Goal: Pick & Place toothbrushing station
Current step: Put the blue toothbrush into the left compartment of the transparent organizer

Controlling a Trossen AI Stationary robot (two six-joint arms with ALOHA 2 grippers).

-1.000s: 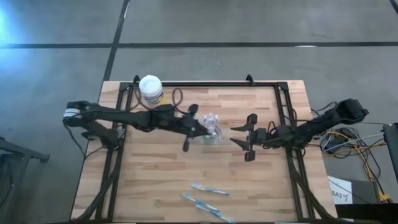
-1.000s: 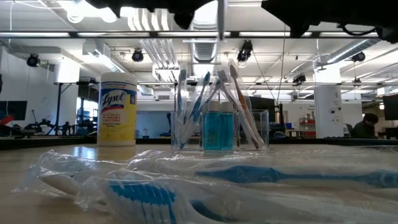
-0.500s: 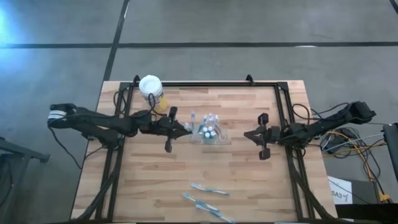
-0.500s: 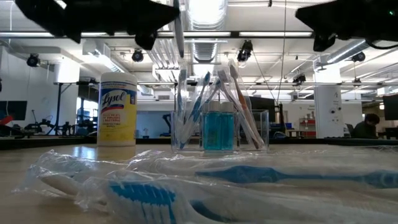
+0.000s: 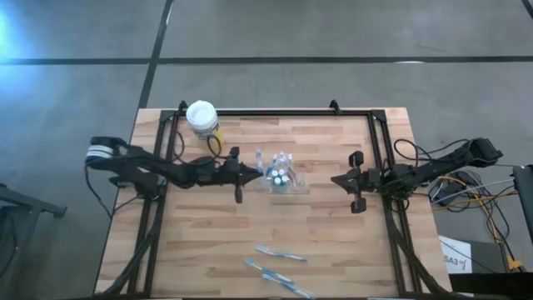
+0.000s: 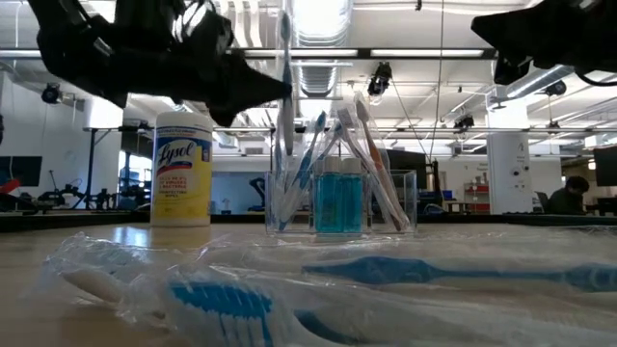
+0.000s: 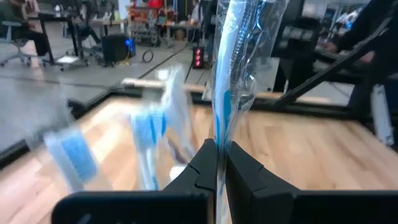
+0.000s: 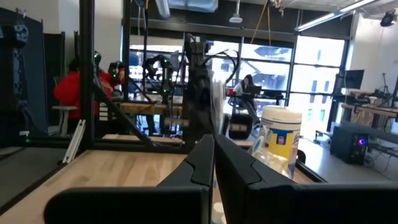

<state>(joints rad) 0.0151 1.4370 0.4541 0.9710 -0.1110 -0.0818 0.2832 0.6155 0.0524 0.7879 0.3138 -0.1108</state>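
Wooden table (image 5: 208, 242), lab behind. Left gripper (image 5: 238, 176) pinches a wrapped toothbrush (image 7: 225, 74) upright, just beside the clear holder (image 5: 281, 177), likely to drop it in. Right gripper (image 5: 353, 181) clamped empty, well clear. Spare wrapped brushes (image 5: 279, 265) near front edge.

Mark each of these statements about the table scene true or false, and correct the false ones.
1. The left gripper is shut on a wrapped toothbrush. True.
2. The right gripper holds a toothbrush. False: it is shut on nothing, off to the right of the clear holder.
3. The yellow canister lies on its side. False: it stands upright near the table's far left corner.
4. Wrapped toothbrushes lie on the table's near side. True.
5. The clear holder is empty. False: toothbrushes and small blue bottles stand in it.
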